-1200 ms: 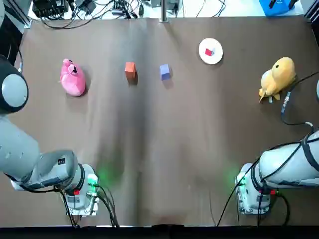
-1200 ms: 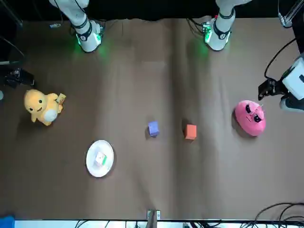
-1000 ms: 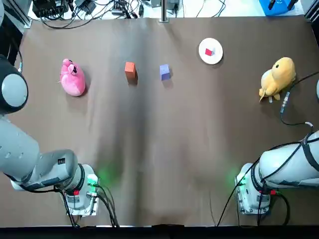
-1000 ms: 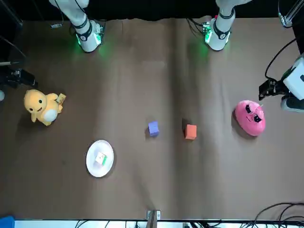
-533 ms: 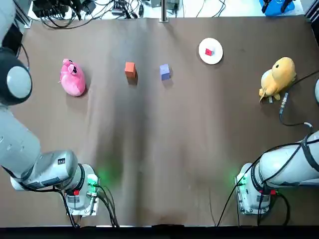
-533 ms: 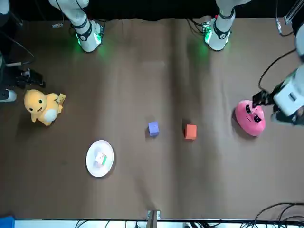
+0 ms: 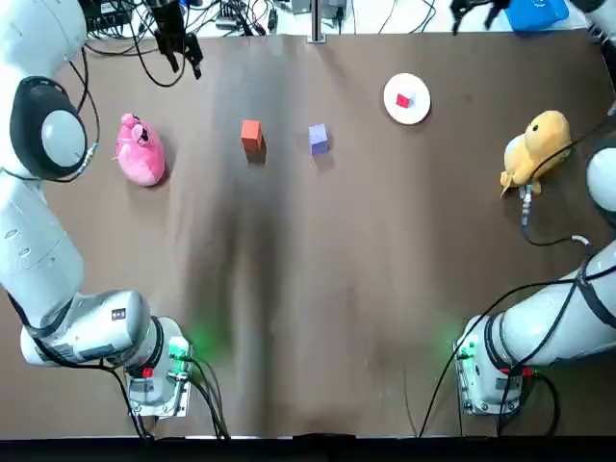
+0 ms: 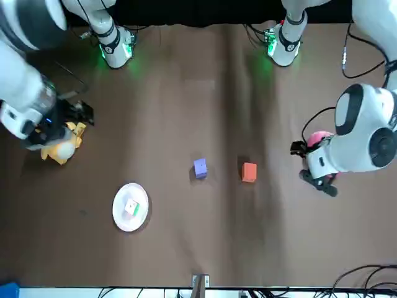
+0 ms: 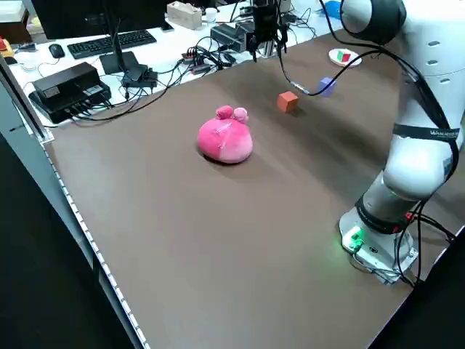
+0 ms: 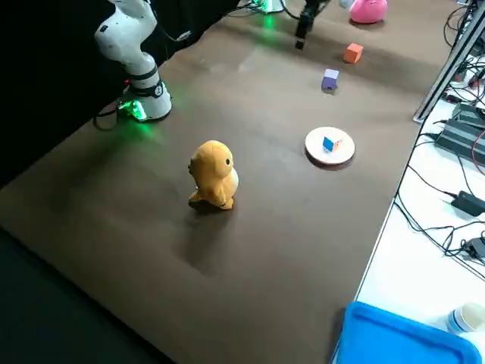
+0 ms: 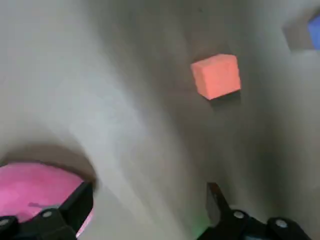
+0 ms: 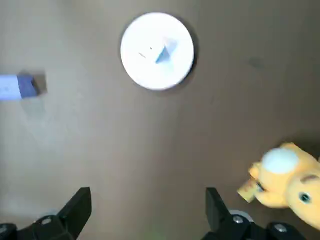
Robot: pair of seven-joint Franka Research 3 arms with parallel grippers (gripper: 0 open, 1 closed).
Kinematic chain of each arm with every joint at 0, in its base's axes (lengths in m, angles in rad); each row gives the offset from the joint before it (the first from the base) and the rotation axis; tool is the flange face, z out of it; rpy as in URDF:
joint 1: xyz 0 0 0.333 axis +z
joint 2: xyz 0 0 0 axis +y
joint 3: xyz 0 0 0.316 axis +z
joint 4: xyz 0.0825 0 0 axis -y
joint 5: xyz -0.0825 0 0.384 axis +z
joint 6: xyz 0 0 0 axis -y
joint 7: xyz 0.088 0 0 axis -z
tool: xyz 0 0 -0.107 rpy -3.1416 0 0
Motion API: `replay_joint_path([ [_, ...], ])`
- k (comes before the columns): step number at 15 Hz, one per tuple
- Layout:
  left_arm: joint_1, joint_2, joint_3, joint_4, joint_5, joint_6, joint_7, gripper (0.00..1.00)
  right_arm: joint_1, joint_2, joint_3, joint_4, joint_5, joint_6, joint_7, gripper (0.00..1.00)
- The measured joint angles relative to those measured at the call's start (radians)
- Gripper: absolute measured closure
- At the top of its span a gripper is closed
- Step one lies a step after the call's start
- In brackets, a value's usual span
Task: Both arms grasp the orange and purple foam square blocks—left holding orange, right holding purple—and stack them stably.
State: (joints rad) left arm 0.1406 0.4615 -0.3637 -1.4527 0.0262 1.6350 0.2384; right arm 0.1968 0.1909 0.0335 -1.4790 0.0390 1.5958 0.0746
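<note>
The orange block [image 7: 251,134] and the purple block [image 7: 319,138] sit a short gap apart on the brown table, toward its far side. High over the table hangs my left gripper [image 11: 145,200], open and empty. Its wrist view looks down on the orange block [image 11: 216,76] and the pink plush [image 11: 37,190]. My right gripper [image 12: 147,202] is also open and empty, high above the right half. Below it lie the purple block [image 12: 12,86], the plate and the yellow plush. Neither gripper touches a block.
A pink plush [image 7: 141,149] lies left of the orange block. A white plate [image 7: 406,98] with a small cube on it sits right of the purple block, and a yellow duck plush [image 7: 534,149] near the right edge. Cables run along the far edge.
Both arms have swung up from the table's sides and out over it, the left toward the pink plush, the right toward the duck. The blocks have not moved.
</note>
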Motion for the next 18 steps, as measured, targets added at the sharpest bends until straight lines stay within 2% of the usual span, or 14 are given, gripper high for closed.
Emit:
replay_joint_path([
  [3,0.005,0.015,-0.004,0.000,-0.102,-0.025,0.083,0.00,0.089,0.080,0.000,-0.001,0.000,0.115,0.288,0.00],
  [7,0.026,0.022,-0.005,0.000,-0.261,-0.055,0.392,0.00,0.154,0.139,0.000,-0.001,0.000,0.172,0.521,0.00],
  [9,0.049,0.039,-0.005,0.000,-0.361,-0.058,0.526,0.00,0.190,0.178,0.000,-0.002,0.000,0.236,0.689,0.00],
  [12,0.085,0.086,-0.004,-0.001,-0.490,-0.063,0.734,0.00,0.258,0.258,0.000,-0.002,-0.001,0.351,0.947,0.00],
  [15,0.101,0.134,-0.005,-0.001,-0.592,-0.063,0.930,0.00,0.319,0.340,0.000,0.001,0.001,0.406,1.212,0.00],
  [16,0.104,0.149,-0.005,-0.001,-0.635,-0.063,0.976,0.00,0.334,0.364,0.000,0.004,0.002,0.443,1.301,0.00],
  [17,0.113,0.176,-0.005,-0.001,-0.722,-0.063,1.068,0.00,0.363,0.405,0.000,0.009,0.005,0.521,1.460,0.00],
  [18,0.115,0.188,-0.005,-0.001,-0.755,-0.063,1.115,0.00,0.381,0.421,0.001,0.011,0.006,0.555,1.529,0.00],
])
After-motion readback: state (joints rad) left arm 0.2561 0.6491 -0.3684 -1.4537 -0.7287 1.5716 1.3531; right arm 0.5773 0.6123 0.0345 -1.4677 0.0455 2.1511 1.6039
